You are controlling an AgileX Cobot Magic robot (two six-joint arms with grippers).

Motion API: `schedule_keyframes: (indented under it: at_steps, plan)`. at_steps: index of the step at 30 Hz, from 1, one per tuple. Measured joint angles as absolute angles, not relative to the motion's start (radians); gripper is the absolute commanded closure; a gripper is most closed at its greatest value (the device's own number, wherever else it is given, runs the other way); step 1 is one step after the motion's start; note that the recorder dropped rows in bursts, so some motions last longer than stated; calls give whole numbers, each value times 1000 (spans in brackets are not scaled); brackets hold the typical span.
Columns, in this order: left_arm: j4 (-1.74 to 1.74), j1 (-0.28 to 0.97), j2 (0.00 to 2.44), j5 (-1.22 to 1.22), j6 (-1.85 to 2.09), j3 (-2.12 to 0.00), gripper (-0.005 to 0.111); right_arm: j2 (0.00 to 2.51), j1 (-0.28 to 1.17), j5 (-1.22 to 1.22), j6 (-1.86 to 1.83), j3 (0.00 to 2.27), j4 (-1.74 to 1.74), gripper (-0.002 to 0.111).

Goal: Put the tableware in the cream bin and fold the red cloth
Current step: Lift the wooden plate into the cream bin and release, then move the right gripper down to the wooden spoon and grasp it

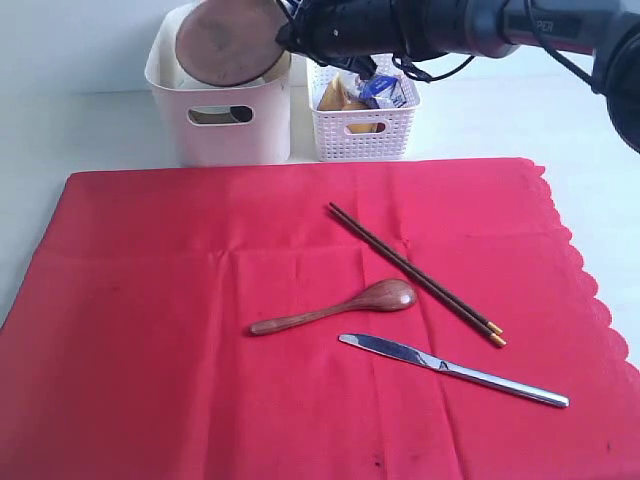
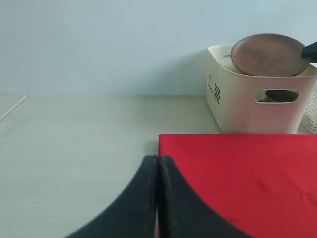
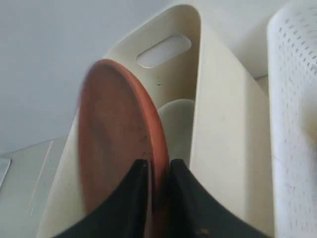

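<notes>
On the red cloth [image 1: 180, 330] lie the knife [image 1: 455, 369], spoon [image 1: 335, 310] and 2 chopsticks [image 1: 415, 272], apart. The left pincer [image 2: 157, 163], pressed together, hovers at the cloth's corner over the desk [image 2: 74, 139]. Beyond, the right pincer [image 3: 161, 164] pinches the tilted plate [image 1: 228, 40] over the cream bin [image 1: 220, 135], which holds a bowl [image 3: 176, 124].

The round brown wooden plate [image 1: 228, 40] stood tilted in the mouth of the cream bin [image 1: 220, 135]. The wooden spoon [image 1: 335, 308], dark chopsticks [image 1: 415, 272] and steel knife [image 1: 450, 368] lay apart on the spread red cloth [image 1: 150, 330].
</notes>
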State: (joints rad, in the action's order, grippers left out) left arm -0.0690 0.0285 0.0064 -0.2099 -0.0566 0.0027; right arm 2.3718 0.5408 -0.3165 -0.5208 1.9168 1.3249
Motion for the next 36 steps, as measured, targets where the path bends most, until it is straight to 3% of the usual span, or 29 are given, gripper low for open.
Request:
schedule_keyframes:
  at_steps: [6,16,19,29,33,36]
  plan:
    - [-69,29,6,-210,-57,3,106,2367,541,-319,-573,1919,1327,59]
    - [-69,29,6,-210,-57,3,106,2311,509,-577,-598,1919,1263,61]
    - [-69,29,6,-210,-57,3,106,2268,487,-689,-584,1919,1142,67]
    - [-69,29,6,-210,-57,3,106,2090,469,-939,-301,1908,529,108]
    - [-69,29,6,-210,-57,3,106,2005,469,-979,-284,1809,436,108]
    - [-69,29,6,-210,-57,3,106,1899,469,-954,-280,1606,372,108]
